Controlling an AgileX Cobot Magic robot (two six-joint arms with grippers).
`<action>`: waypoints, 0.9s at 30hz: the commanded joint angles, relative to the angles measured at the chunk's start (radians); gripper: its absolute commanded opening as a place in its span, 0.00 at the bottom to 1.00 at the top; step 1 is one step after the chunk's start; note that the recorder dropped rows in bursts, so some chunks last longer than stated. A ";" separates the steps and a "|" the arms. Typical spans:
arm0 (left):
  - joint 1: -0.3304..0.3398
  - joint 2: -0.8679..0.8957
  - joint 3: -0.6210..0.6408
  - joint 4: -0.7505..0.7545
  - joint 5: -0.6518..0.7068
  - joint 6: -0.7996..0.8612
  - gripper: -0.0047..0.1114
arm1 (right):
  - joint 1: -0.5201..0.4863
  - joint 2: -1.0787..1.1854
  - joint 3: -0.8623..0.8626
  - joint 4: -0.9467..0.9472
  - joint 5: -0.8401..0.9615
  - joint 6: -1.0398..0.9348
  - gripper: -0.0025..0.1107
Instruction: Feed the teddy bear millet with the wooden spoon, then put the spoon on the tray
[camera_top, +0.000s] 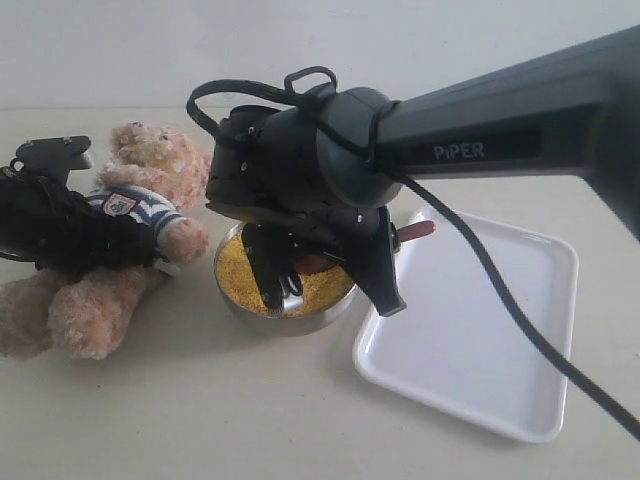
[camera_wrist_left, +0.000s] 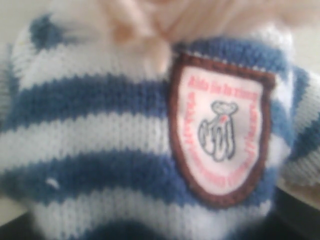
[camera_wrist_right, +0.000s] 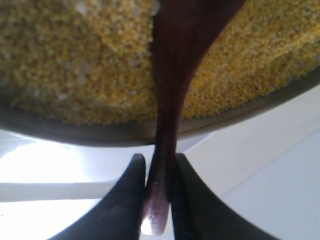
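The teddy bear leans back at the left, and my left gripper is clamped around its striped torso. Its shirt and chest badge fill the left wrist view, where the fingers show at the two lower corners. My right gripper is shut on the handle of the wooden spoon, near the handle's end. The spoon's head reaches over the millet in the steel bowl. The white tray lies just right of the bowl, with nothing on it.
The right arm crosses the scene from the upper right and hides much of the bowl. Its black cable hangs over the tray. The bowl's rim almost meets the tray's edge. A pale tabletop lies in front.
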 joint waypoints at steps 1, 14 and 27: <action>0.000 0.002 0.005 -0.016 -0.023 0.003 0.07 | -0.004 -0.005 0.003 0.010 0.007 -0.003 0.02; 0.000 0.002 0.005 -0.023 -0.019 0.003 0.07 | -0.004 -0.005 0.003 0.012 0.007 0.035 0.02; 0.000 0.002 0.005 -0.039 -0.011 0.003 0.07 | -0.029 -0.063 0.003 0.123 0.007 0.008 0.02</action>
